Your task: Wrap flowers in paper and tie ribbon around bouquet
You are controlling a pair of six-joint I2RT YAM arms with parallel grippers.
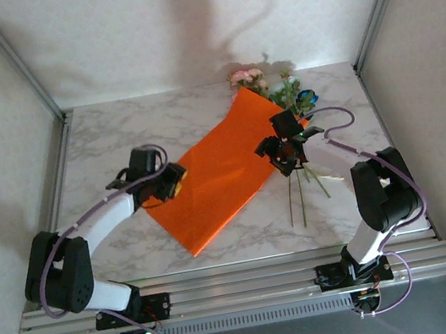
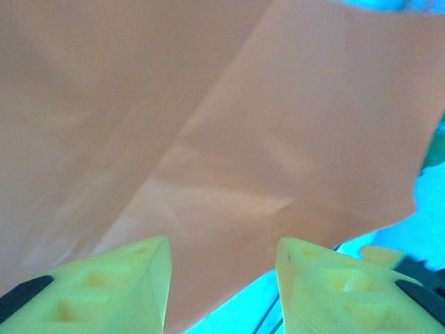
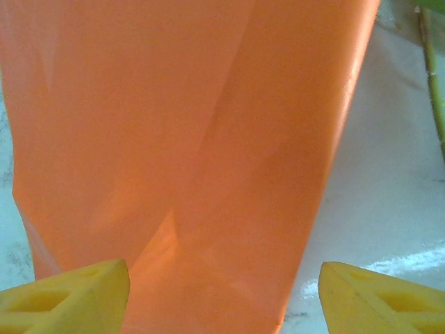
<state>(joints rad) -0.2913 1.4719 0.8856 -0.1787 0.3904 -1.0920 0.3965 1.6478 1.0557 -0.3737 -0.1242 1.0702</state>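
The orange paper [image 1: 224, 175] lies diagonally across the marble table. The flowers [image 1: 302, 100] rest at its far right corner, pink and blue blooms poking past the sheet. Their green stems [image 1: 301, 197] run out to the right of the paper. My left gripper [image 1: 172, 181] sits at the sheet's left edge. It is open, its yellow-green fingers [image 2: 125, 278] apart with the paper [image 2: 278, 139] reaching into the gap. My right gripper [image 1: 285, 155] hovers at the right edge, open wide over the paper [image 3: 195, 139], beside a stem [image 3: 434, 83]. The ribbon is out of view.
White walls and slanted aluminium posts [image 1: 22, 68] enclose the table on three sides. A metal rail [image 1: 243, 288] with both arm bases runs along the near edge. Purple cables [image 1: 339, 117] loop off the arms. Bare marble [image 1: 106, 135] lies left of the paper.
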